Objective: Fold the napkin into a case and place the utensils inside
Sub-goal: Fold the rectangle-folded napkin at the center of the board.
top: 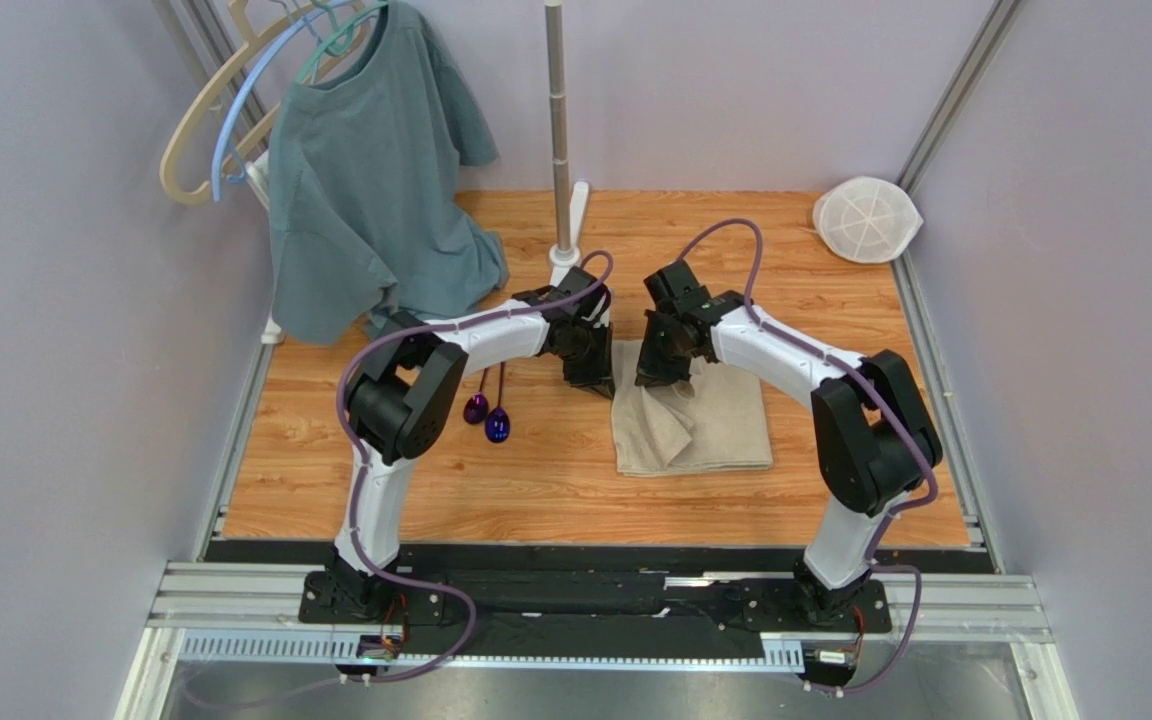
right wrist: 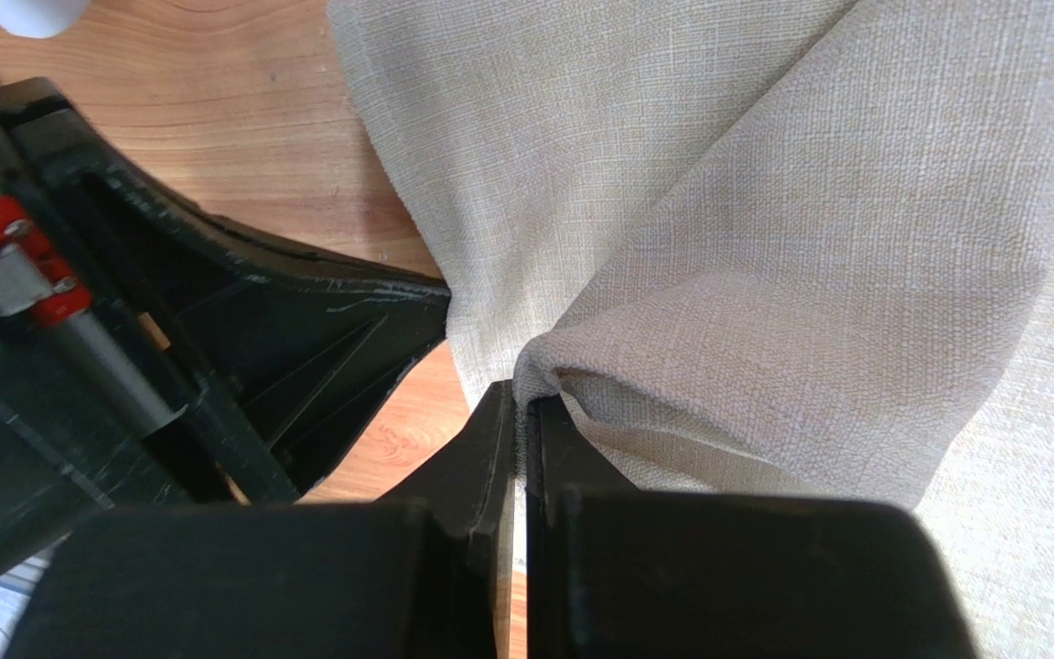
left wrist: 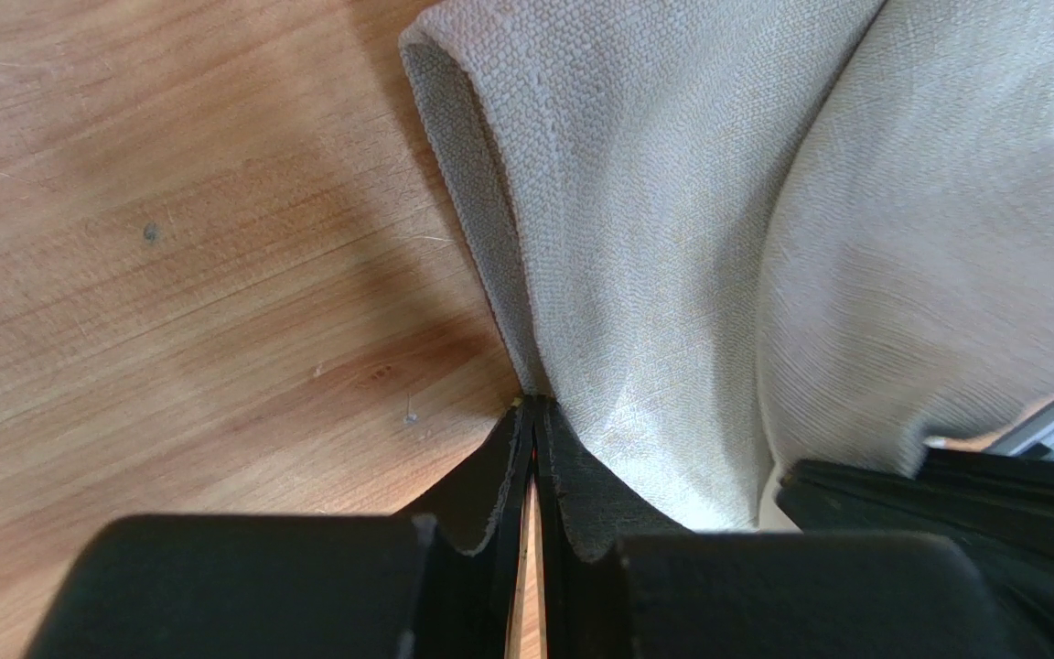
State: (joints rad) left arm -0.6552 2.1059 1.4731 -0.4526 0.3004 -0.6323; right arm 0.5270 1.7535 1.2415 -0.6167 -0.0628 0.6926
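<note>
The left gripper (top: 594,375) and right gripper (top: 653,372) crowded close together at the far left corner of the napkin (top: 702,428), with the upright pole (top: 558,135) just behind them. Two spoons (top: 488,413) lay beside the left forearm. Bare table (top: 537,503) lay open along the near edge and toward the mesh disc (top: 865,219).

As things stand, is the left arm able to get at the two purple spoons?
Probably not yet: the left gripper is shut on the napkin, so it must release first. Otherwise the spoons' bowls lie uncovered close beside it, with the left forearm over their handles.
</note>
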